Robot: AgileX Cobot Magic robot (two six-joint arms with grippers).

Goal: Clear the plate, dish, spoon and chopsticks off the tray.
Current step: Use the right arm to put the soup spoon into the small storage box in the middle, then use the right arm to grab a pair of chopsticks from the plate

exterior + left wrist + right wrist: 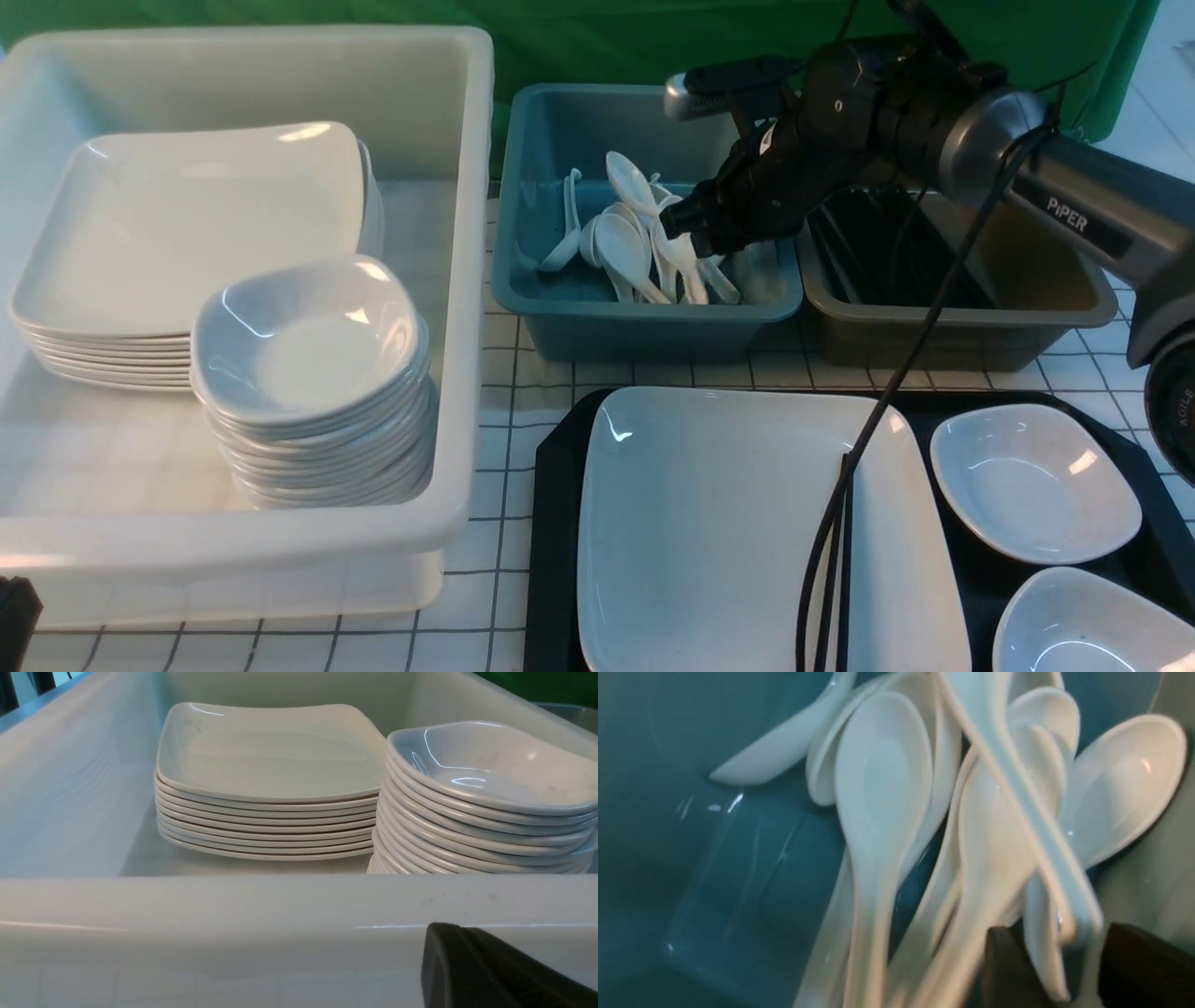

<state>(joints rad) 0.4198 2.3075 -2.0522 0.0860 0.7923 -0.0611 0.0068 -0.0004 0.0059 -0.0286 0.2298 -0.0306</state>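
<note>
White tub (467,280): is holding stacked plates (187,215) and stacked bowls (313,373) on the robot's left.
Tray (553,523): is lying nearest the robot, carrying the plate and two small bowls (1032,481).
Plate (709,523): is sitting flat on the tray's left part.
Teal bin (560,313): is standing beyond the tray, holding a spoon pile (621,247).
Right gripper (1057,947): is hovering over the teal bin, jaws parted, clamping nothing.
Left gripper (448,952): is sitting closed just outside the tub's near wall.
Spoon (1017,802): is lying blurred across the pile, handle end between the parted fingers (999,970).
Chopsticks (846,569): are lying on the plate's right part.
</note>
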